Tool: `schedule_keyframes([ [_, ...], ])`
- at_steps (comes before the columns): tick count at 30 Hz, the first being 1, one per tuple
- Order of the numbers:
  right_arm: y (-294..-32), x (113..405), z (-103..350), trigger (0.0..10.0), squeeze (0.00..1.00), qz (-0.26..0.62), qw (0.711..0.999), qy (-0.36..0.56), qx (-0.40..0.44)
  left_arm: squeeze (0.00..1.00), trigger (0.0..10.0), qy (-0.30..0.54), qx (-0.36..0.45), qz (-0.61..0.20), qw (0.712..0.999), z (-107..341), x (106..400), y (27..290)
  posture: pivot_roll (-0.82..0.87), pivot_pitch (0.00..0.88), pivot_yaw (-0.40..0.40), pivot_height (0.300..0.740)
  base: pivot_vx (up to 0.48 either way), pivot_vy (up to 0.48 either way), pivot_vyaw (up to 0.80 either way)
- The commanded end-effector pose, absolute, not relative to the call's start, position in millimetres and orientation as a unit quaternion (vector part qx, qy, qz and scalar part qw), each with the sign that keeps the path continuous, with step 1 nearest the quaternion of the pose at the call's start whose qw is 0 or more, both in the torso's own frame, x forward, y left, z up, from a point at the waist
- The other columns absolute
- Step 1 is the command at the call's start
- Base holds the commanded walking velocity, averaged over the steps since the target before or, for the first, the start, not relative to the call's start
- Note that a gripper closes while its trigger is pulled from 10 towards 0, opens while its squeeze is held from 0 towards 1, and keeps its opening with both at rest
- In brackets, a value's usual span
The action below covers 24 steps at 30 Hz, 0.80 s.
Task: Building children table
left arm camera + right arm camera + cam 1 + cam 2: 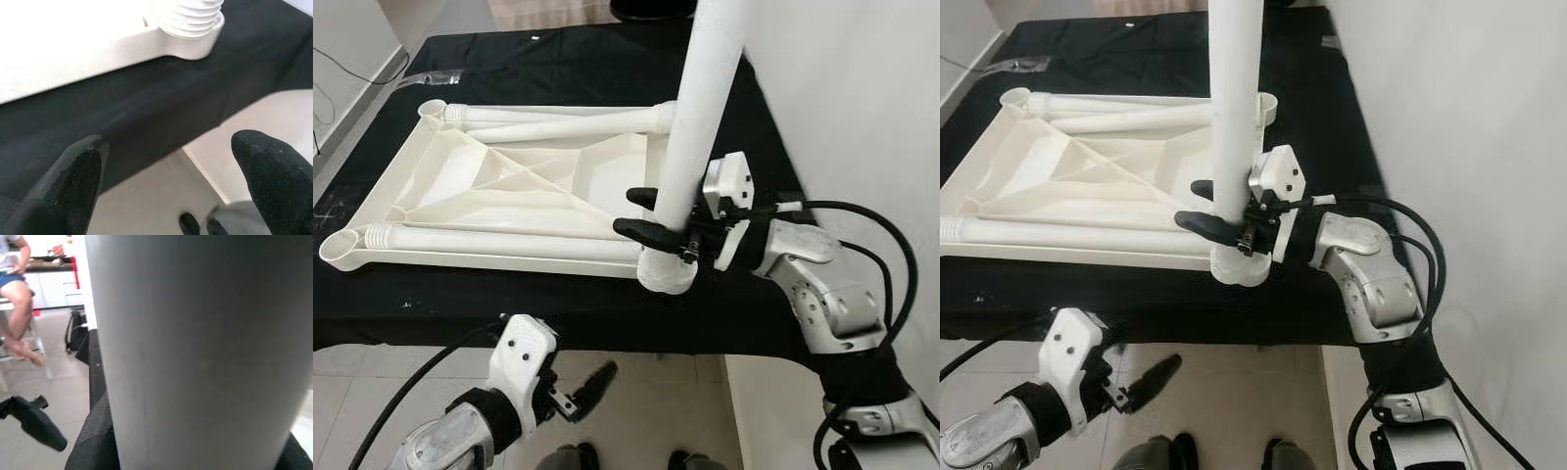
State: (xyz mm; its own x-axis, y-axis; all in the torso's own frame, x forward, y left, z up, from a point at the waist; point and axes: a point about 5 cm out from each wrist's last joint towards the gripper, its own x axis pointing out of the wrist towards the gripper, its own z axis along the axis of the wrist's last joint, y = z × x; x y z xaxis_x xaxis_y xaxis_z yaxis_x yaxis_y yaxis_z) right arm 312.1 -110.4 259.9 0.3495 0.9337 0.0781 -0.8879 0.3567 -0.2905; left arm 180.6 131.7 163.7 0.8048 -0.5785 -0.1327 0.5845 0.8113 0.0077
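From the left eye view, the right end effector (641,213) is clamped around the white table leg (705,108), which stands upright in the corner socket (667,274) just below the fingers; that low grip looks meant to steady or twist the leg home. The upturned tabletop (509,181) lies on the black-draped bench (558,59), out past the fingers, underside up so its sockets can take legs.

In the right eye view, the left end effector (1151,380) is held in front of the bench edge, over the floor, holding nothing.

The left wrist view shows its fingers (73,181) spread apart and empty, with a threaded leg end (193,24) on the bench beyond them.

In the right wrist view the leg sits right against the camera, and a seated person (14,293) is far beyond.
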Motion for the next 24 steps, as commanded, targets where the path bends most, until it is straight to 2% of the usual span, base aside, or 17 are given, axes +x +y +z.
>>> schedule_keyframes([
  [1, -107, 312, 258, 10.0, 0.0, 0.57, 0.807, -0.115, -0.104, 0.0, 10.0, 0.063, 0.022, -0.289, 0.955, 160, 179, 134, 0.0, 0.284, 0.033, 0.74, 0.0, 0.0, 0.0],
  [10, -117, 324, 266, 10.0, 0.0, 0.583, 0.798, -0.11, -0.106, 0.0, 10.0, 0.05, -0.001, -0.284, 0.958, 158, 177, 132, 0.01, 0.312, 0.024, 0.74, 0.0, 0.0, 0.0],
  [15, -125, 318, 268, 10.0, 0.0, 0.618, 0.774, -0.096, -0.1, 0.0, 10.0, 0.048, -0.015, -0.297, 0.954, 159, 173, 129, 0.01, 0.329, 0.028, 0.74, 0.0, 0.0, 0.0],
  [17, -125, 318, 268, 10.0, 0.0, 0.618, 0.774, -0.096, -0.1, 0.0, 10.0, 0.048, -0.015, -0.297, 0.954, 159, 173, 129, 0.01, 0.329, 0.028, 0.74, 0.0, 0.0, 0.0],
  [18, -126, 313, 267, 10.0, 0.0, 0.635, 0.761, -0.088, -0.099, 0.0, 10.0, 0.048, -0.018, -0.303, 0.952, 159, 172, 129, 0.01, 0.334, 0.03, 0.74, 0.0, 0.0, 0.0],
  [24, -125, 310, 265, 10.0, 0.0, 0.649, 0.749, -0.082, -0.101, 0.0, 10.0, 0.045, -0.021, -0.312, 0.949, 161, 170, 126, 0.01, 0.344, 0.03, 0.74, 0.0, 0.0, 0.0],
])
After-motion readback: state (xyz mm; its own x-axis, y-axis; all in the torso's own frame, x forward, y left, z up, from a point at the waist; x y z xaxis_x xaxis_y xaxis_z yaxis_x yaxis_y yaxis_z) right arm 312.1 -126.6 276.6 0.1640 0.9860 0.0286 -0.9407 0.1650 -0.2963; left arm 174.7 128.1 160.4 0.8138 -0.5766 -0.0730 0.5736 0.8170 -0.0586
